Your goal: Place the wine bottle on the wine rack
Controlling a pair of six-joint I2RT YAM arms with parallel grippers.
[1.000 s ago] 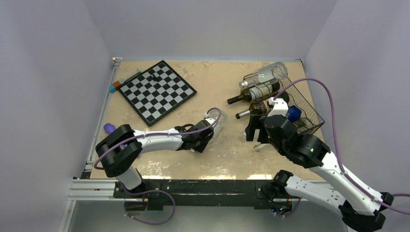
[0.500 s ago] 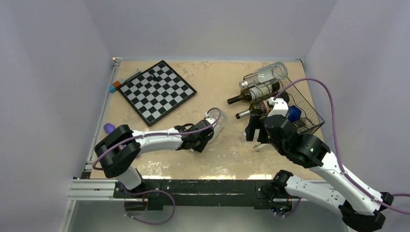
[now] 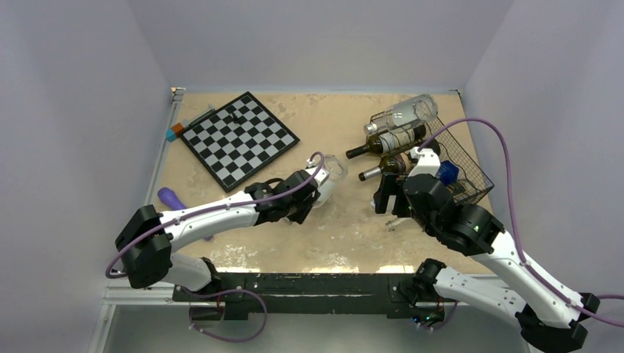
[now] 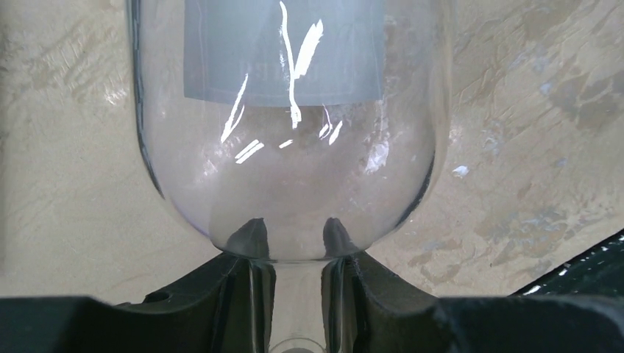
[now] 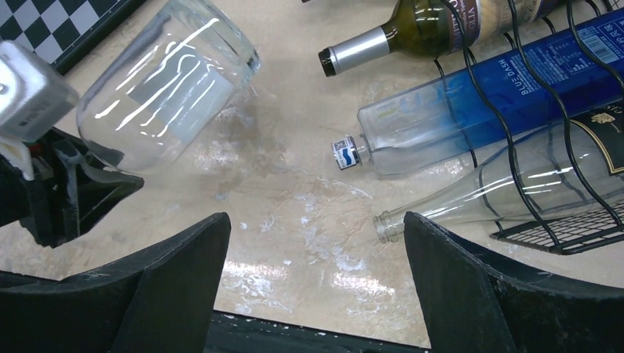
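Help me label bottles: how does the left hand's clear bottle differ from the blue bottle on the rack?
The clear bottle is round and colourless; the blue bottle is boxy. The clear bottle is gripped at its neck by the left hand, outside the wine rack; the blue bottle lies in it. Both are transparent.

Pretty plain setup: pale lavender walls (image 3: 316,44) box in three sides of a beige, marble-looking table (image 3: 324,125) with whitish scuffed patches. Light's soft and even, glinting off the tabletop.

left gripper (image 3: 306,199), wine bottle (image 3: 328,173) moved farther out
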